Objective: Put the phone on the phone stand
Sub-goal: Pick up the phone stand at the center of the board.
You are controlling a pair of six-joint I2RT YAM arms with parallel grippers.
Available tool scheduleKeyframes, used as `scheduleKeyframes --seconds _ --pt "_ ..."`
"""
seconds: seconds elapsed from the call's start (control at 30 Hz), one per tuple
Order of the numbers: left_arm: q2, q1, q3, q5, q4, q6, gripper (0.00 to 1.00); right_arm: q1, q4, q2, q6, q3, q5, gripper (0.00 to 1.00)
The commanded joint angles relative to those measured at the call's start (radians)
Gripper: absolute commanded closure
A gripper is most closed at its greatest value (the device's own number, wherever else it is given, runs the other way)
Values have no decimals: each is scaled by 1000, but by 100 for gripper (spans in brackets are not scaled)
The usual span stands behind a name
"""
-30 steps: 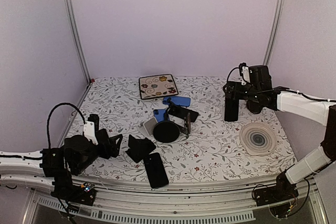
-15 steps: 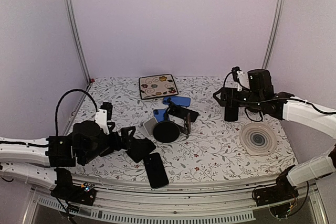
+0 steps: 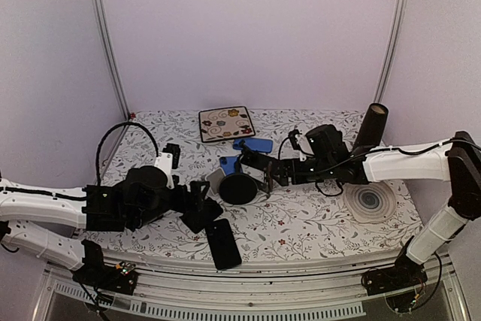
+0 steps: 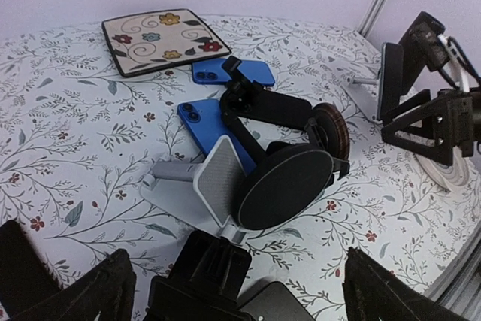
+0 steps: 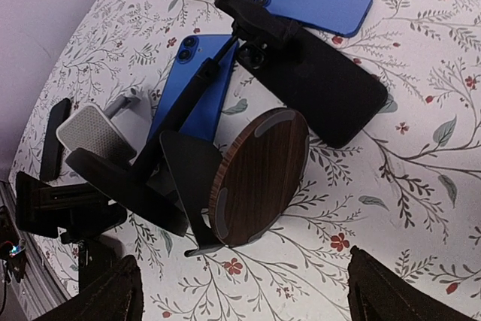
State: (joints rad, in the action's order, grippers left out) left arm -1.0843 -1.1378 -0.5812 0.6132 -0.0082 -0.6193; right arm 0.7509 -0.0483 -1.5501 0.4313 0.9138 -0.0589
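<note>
Presently, the left gripper point(image 3: 197, 195) is spread at a black folding stand point(image 3: 197, 213), and the right gripper point(image 3: 279, 174) is spread beside a round-based black phone stand point(image 3: 239, 188). The slim black phone point(image 3: 223, 243) is laid flat (touched by neither) near the floral table's point(image 3: 316, 216) front edge.

A square tile point(image 3: 226, 123) painted with flowers is laid flat at the back of the leaf-patterned tablecloth point(image 3: 301, 219). A round coaster point(image 3: 369, 199) — ringed in grey — is set near the right edge, and a dark tube point(image 3: 370, 127) is stood upright behind it.
</note>
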Motion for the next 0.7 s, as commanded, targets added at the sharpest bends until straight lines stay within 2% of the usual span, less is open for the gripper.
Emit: scheduleKeyframes --seconds 0.0,0.37,0.67 --pt "31 6 -3 -1 -21 -36 4 21 69 -88 61 52 -9 8" --pt "165 19 95 65 -77 -64 3 21 122 -248 130 121 -26 25" --pt "326 85 260 82 -60 -57 3 22 129 -305 159 152 -8 38"
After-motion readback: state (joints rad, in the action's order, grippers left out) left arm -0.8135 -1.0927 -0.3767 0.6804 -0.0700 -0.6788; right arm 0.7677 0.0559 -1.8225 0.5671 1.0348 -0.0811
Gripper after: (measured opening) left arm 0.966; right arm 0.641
